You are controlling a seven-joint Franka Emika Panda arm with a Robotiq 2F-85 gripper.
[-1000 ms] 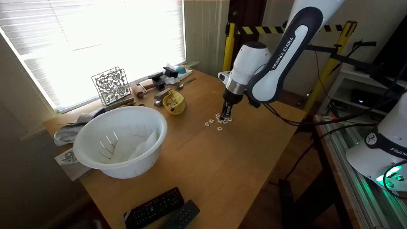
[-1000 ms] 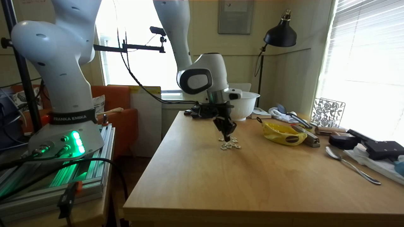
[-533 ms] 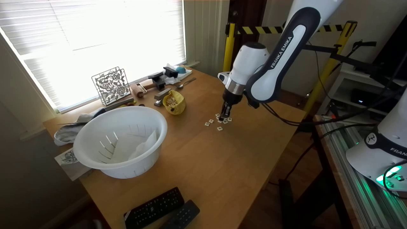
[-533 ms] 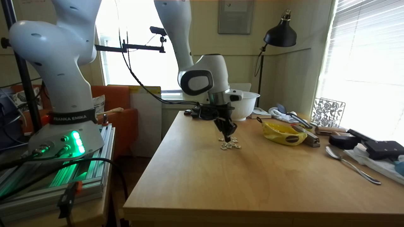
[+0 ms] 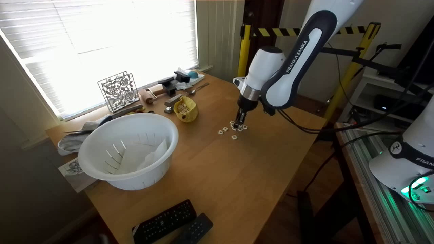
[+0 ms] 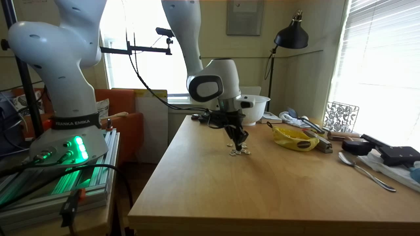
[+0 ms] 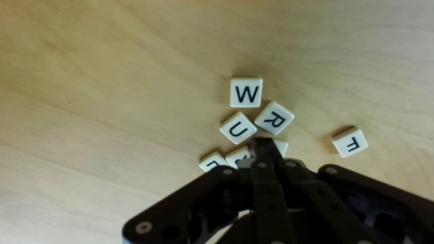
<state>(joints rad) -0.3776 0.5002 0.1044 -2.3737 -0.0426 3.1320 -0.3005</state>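
My gripper [image 7: 266, 145] is shut, its dark fingertips together and pointing down among small white letter tiles. No tile shows between the fingers. In the wrist view a tile with W [image 7: 246, 92] lies farthest ahead of the tips, then an R tile [image 7: 274, 118] and a U tile [image 7: 238, 128] just beyond them. An F tile [image 7: 350, 142] sits apart to the right. The fingertips partly cover another tile [image 7: 280, 146], whose letter is hidden; whether they touch it I cannot tell. Both exterior views show the gripper [image 5: 236, 126] [image 6: 239, 148] low over the tile cluster.
A yellow banana-shaped pouch [image 5: 192, 114] holding more tiles stands near the cluster, beside a stapler [image 6: 323, 144]. A large white bowl [image 5: 145, 181], two black remotes [image 5: 166, 220], a metal rose-pattern holder [image 5: 118, 89] and a spoon [image 6: 367, 173] are also on the table.
The arm has come down a little, and the fingertips have shifted slightly to the right in an exterior view. The tiles show no visible movement, and the gripper has stayed shut.
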